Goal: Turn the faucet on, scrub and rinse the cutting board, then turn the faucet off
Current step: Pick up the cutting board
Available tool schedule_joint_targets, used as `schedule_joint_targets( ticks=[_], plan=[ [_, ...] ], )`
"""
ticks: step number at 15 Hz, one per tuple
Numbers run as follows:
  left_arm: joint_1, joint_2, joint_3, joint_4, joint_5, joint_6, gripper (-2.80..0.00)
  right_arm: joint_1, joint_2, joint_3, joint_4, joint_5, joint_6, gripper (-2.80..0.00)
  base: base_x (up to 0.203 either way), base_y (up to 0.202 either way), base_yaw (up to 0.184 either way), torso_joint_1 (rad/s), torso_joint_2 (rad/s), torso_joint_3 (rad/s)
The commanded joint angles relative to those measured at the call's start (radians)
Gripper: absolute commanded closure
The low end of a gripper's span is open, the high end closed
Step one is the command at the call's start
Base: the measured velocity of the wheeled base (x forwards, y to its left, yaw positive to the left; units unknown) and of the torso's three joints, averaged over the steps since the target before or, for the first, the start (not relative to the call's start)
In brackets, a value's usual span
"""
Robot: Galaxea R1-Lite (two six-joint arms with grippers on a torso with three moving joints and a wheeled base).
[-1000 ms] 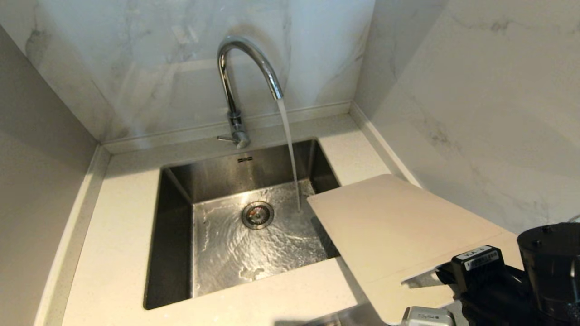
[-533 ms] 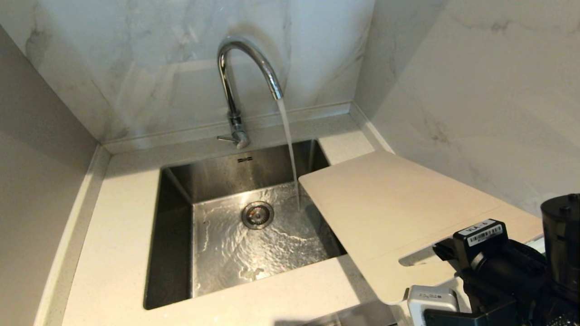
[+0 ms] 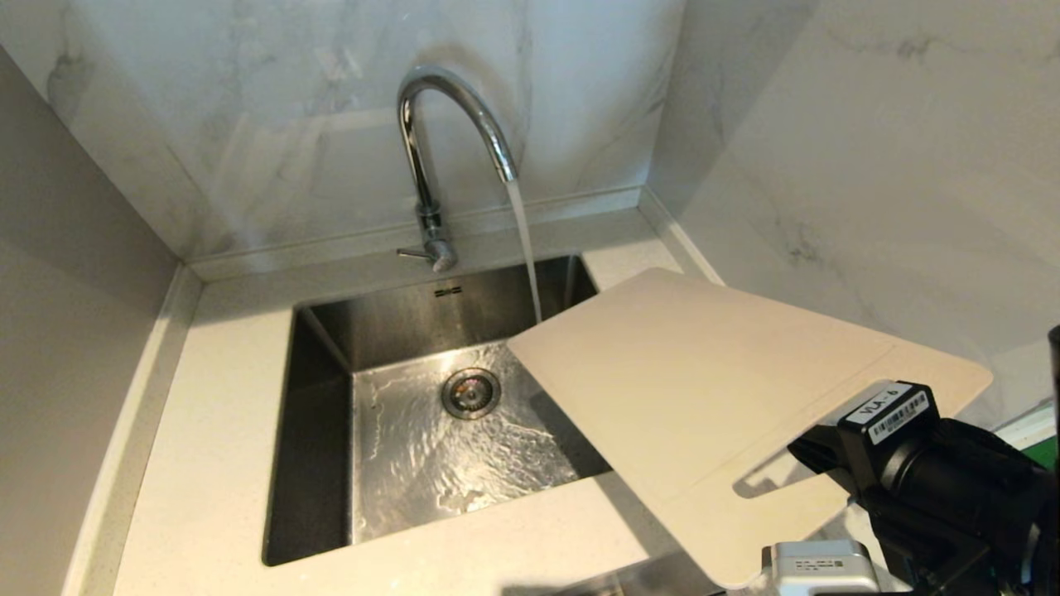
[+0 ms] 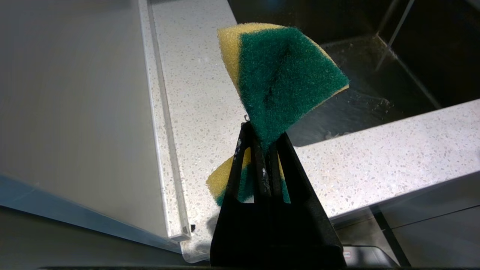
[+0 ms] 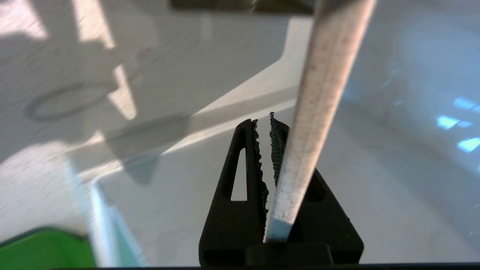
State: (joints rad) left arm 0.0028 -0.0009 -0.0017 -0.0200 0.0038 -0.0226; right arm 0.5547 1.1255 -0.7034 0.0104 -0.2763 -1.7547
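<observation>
The chrome faucet [image 3: 451, 108] is running, and its stream [image 3: 523, 248] drops out of sight behind the far-left corner of the cutting board [image 3: 704, 372]. The cream-white board hangs tilted over the sink's right side. My right gripper [image 3: 797, 463] is shut on it beside the handle slot. In the right wrist view the board's edge [image 5: 322, 86] sits between the jaws of the right gripper [image 5: 264, 122]. My left gripper [image 4: 262, 131] is shut on a green and yellow sponge [image 4: 281, 71] above the counter by the sink, outside the head view.
The steel sink [image 3: 319, 430] has water running over its floor around the drain [image 3: 470, 392]. Speckled counter [image 3: 215, 430] surrounds it, with marble walls behind and to the right. A green item [image 3: 1045, 451] lies at the far right, behind my right arm.
The cutting board has risen off the counter and swung left, its far-left corner now at the water stream. My right arm rose with it. The faucet keeps running.
</observation>
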Motion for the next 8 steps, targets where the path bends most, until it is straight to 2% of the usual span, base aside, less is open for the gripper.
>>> schedule_joint_targets(
  ticks=[1, 3, 6, 8],
  plan=[
    [0.000, -0.001, 0.000, 0.000, 0.001, 0.000, 0.00, 0.001, -0.004, -0.037, 0.004, 0.059, -0.037, 0.00, 0.000, 0.000, 0.000, 0.000, 0.00, 0.000],
    [0.000, -0.001, 0.000, 0.000, 0.001, 0.000, 0.00, 0.001, -0.005, -0.061, 0.027, 0.137, -0.076, 0.00, 0.000, 0.000, 0.000, 0.000, 0.00, 0.000],
    [0.000, -0.001, 0.000, 0.000, 0.001, 0.000, 0.00, 0.001, -0.022, -0.104, 0.141, 0.187, -0.100, 0.00, 0.000, 0.000, 0.000, 0.000, 0.00, 0.000],
    [0.000, 0.000, 0.000, 0.000, 0.001, 0.000, 0.00, 0.001, -0.023, -0.166, 0.159, 0.201, -0.179, 0.00, 0.000, 0.000, 0.000, 0.000, 0.00, 0.000]
  ],
)
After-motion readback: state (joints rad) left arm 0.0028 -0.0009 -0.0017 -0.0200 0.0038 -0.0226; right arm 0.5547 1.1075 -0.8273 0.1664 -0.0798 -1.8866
